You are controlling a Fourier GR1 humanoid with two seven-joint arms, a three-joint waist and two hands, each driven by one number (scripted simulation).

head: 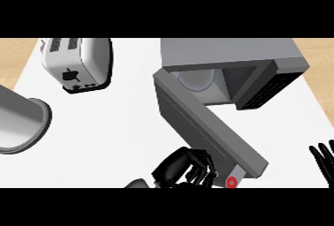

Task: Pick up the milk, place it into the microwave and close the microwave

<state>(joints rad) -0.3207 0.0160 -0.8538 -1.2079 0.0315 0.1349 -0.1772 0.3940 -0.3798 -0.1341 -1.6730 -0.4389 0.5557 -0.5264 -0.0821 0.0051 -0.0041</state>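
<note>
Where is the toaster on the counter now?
The toaster stands at the head view's upper left, left of the open microwave and behind the grey container.

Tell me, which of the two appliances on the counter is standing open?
The microwave, at the upper right: its door is swung out wide toward the view's lower edge, baring the inside. The toaster, upper left, has only top slots.

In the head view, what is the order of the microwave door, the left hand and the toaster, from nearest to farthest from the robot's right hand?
Measured from the right hand, resting at the right edge:
1. Microwave door, open, its free end just to the left of that hand.
2. Left hand, bottom centre, beyond the door.
3. Toaster, far left corner.
</note>
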